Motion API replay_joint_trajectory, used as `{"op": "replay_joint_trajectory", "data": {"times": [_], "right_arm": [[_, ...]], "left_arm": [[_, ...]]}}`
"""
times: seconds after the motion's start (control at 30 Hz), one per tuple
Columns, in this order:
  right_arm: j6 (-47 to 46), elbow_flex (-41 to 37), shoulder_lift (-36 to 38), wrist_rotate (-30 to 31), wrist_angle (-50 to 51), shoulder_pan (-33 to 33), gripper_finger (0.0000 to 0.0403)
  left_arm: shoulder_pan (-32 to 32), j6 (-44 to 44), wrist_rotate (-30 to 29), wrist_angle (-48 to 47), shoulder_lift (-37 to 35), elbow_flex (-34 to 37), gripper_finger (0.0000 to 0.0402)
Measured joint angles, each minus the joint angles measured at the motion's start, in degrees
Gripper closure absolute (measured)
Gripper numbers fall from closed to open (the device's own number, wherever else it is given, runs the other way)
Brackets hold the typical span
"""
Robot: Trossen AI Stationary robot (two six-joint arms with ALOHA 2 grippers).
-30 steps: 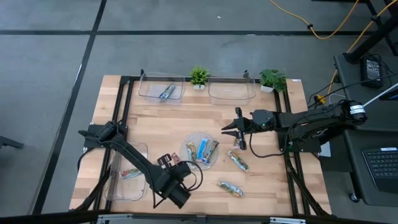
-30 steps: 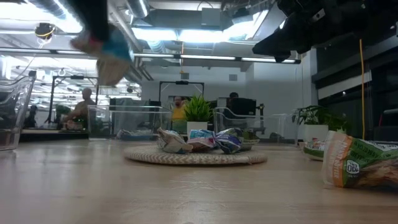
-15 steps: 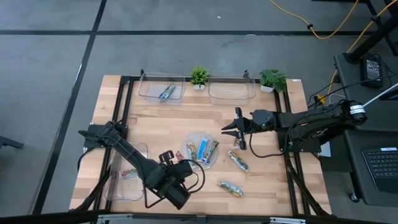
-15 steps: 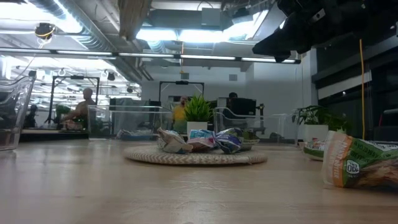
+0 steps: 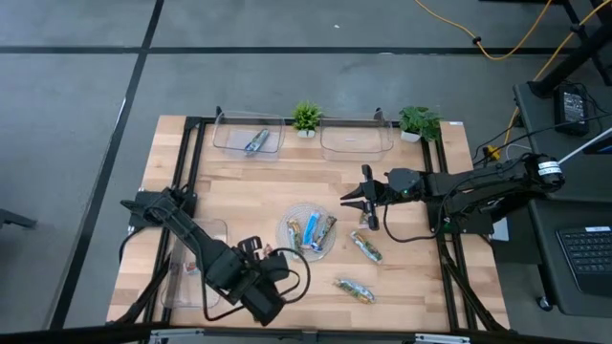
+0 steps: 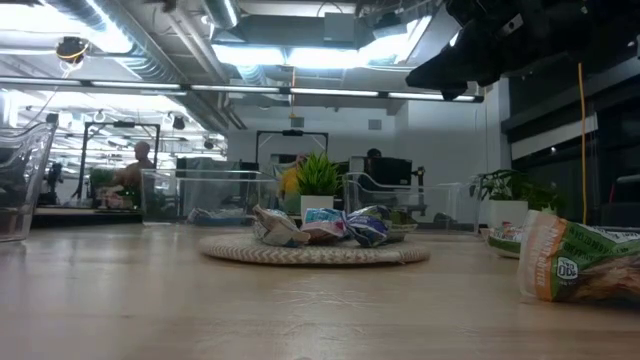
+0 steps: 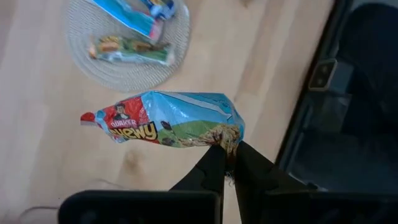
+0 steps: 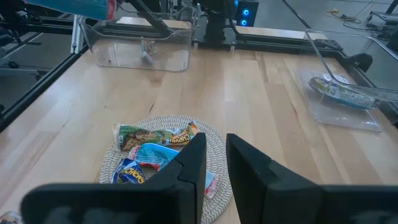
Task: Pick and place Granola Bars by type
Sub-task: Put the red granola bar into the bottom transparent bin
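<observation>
A wooden table (image 5: 249,196) seen from above holds a round woven mat (image 5: 308,232) with several granola bars (image 5: 311,229) piled at its centre. The left gripper (image 7: 227,163), near the table's front edge, hangs above the wood beside the mat, its jaws pinched tight on one crimped end of a red and blue granola bar (image 7: 168,118). The bar's long axis runs level, away from the fingertips. The right gripper (image 8: 215,149) hovers beyond the mat, jaws narrowly parted, holding nothing.
</observation>
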State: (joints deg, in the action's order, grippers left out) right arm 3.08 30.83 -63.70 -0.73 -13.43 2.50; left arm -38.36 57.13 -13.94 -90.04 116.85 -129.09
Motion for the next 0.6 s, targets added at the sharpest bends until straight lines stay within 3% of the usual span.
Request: {"op": "replay_joint_trajectory", "data": {"times": [0.6], "right_arm": [[0.0,0.0,0.0,0.0,0.0,0.0,0.0336]], "left_arm": [[-9.0,10.4,-2.0,0.0,0.0,-0.2,0.0395]]}}
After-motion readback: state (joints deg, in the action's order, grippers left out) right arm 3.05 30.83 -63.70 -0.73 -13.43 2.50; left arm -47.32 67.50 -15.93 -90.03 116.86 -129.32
